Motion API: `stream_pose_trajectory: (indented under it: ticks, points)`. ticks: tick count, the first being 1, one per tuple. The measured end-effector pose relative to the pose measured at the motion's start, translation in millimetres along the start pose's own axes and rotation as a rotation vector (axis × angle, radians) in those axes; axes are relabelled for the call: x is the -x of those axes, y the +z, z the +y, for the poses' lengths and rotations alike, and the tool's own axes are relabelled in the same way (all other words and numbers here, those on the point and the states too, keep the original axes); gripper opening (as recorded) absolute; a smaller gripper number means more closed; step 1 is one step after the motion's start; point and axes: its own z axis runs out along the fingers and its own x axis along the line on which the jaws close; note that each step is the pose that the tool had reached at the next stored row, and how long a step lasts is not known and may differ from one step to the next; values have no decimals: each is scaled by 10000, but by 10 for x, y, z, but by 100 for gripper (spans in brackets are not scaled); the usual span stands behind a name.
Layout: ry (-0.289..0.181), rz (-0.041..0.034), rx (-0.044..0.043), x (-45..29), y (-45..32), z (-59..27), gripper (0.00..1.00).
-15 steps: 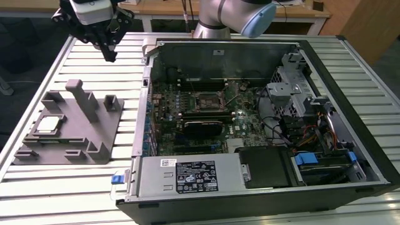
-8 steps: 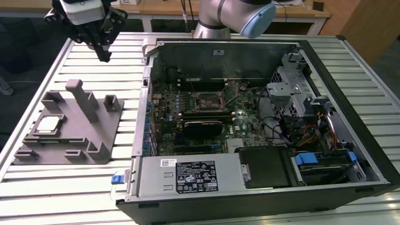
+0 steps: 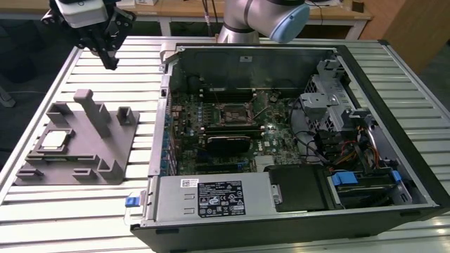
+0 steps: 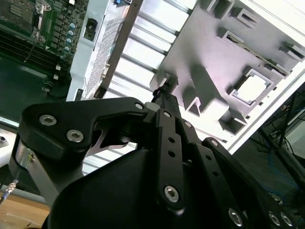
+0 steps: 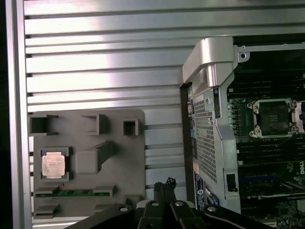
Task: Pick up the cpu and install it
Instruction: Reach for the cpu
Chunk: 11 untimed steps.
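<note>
CPU (image 3: 55,138) sitting square in its pocket on the grey fixture (image 3: 116,153), silvery top facing up, on the exterior view's left side of the slatted metal table (image 3: 63,211) and nothing touching it. The gripper (image 3: 111,64) hangs off the table surface, well apart from the chip, beyond the fixture's far end and near the corner of the open computer case (image 3: 246,58). Its black fingers (image 5: 164,183) are pressed together at the tips and carry nothing; the second wrist view shows the same, tips meeting in a point with the fixture and its pale chip beyond them. Inside the case, on the green motherboard, the dark socket (image 3: 228,113) with its metal frame lies flat, well away from the chip, with the case wall between them.
</note>
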Motion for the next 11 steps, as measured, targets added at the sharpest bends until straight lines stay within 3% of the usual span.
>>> stream_pose_trajectory:
  ticks: [11]
  points:
    - [0, 0, 4, -151, -4, -13, 11]
